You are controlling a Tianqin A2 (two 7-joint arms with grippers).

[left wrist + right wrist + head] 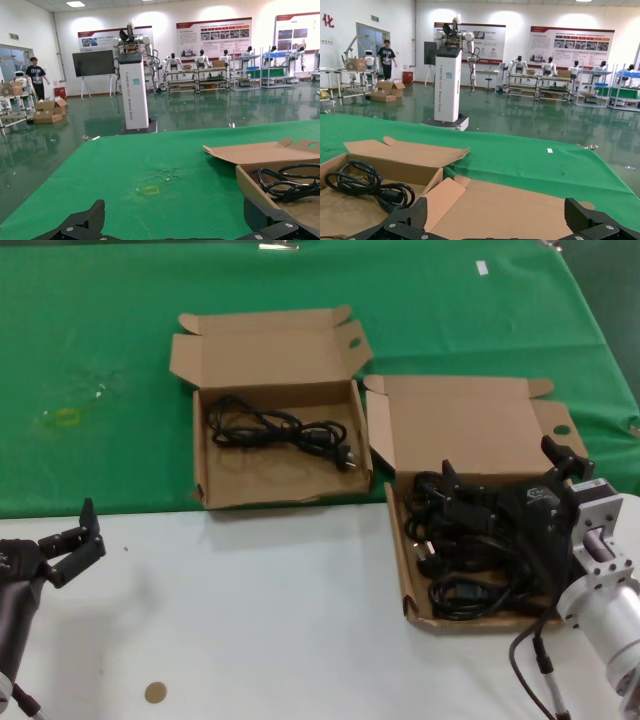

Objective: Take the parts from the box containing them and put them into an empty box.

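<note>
The box with the small round flap hole stands at the right and holds several black power cables. My right gripper hovers over this box, open and empty; in the right wrist view only the box's open lid lies between its fingers. The box with the larger oval flap hole stands in the middle on the green cloth and holds one coiled cable, which also shows in the right wrist view and the left wrist view. My left gripper is open and empty at the near left.
A green cloth covers the far half of the table and a white surface the near half. A small yellow mark lies on the cloth at the left. A brown round spot sits on the white surface.
</note>
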